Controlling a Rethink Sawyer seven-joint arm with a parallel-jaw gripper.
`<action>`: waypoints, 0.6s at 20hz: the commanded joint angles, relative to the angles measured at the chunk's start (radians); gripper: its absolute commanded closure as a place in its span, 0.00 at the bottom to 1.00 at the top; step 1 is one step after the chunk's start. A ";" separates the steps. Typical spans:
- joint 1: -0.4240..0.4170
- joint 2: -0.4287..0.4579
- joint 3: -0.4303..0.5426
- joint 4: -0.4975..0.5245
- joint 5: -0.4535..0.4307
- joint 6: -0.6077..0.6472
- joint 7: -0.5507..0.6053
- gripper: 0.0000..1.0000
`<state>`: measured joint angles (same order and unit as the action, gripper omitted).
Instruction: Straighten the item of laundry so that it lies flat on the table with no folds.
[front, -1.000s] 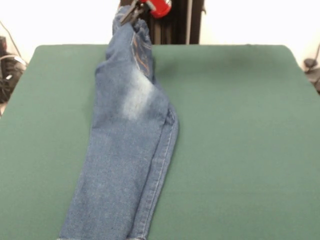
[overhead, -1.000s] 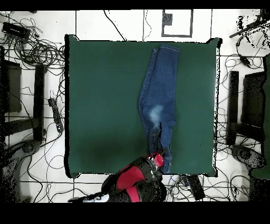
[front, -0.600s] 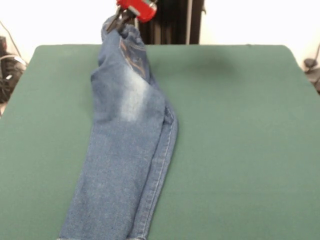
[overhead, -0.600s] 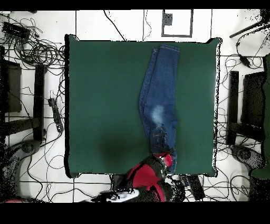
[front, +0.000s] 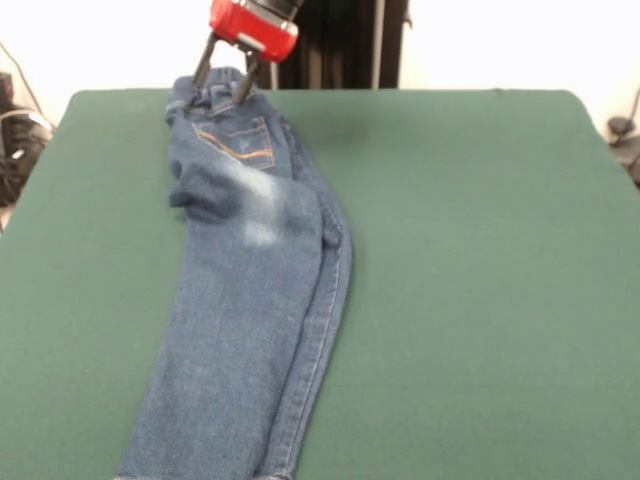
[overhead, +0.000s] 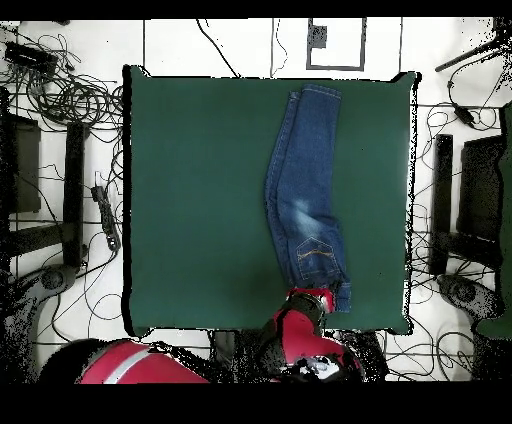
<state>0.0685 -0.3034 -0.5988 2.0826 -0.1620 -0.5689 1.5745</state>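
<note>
The item of laundry, small blue jeans (front: 250, 300), lies lengthwise on the green table (front: 480, 250), folded along its length with one leg over the other. The waistband is at the far edge, and the back pocket with orange stitching faces up. A bunched fold sits at the left hip. The leg ends run out of the picture at the near edge. My red gripper (front: 224, 78) stands over the waistband, open, with its two black fingers straddling the cloth. From overhead, the jeans (overhead: 305, 190) run from the table's top edge down to the gripper (overhead: 312, 298), on the right half of the table (overhead: 200, 200).
Cables (overhead: 70, 95) and dark stands (overhead: 75, 190) lie on the floor around the table. The red arm (overhead: 140, 365) sits just past the table's bottom edge in the overhead view.
The gripper carried the raised waistband sideways along the far edge, lowered it and opened. The upper part of the jeans now rests on the table with the pocket showing.
</note>
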 joint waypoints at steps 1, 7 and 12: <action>0.008 -0.015 0.188 0.021 0.016 -0.077 0.264 0.00; 0.002 -0.066 0.198 0.043 0.001 -0.025 0.241 0.00; -0.024 -0.131 0.229 0.046 -0.024 0.056 0.219 0.00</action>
<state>0.0657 -0.3885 -0.5310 2.1325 -0.1719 -0.5834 1.5745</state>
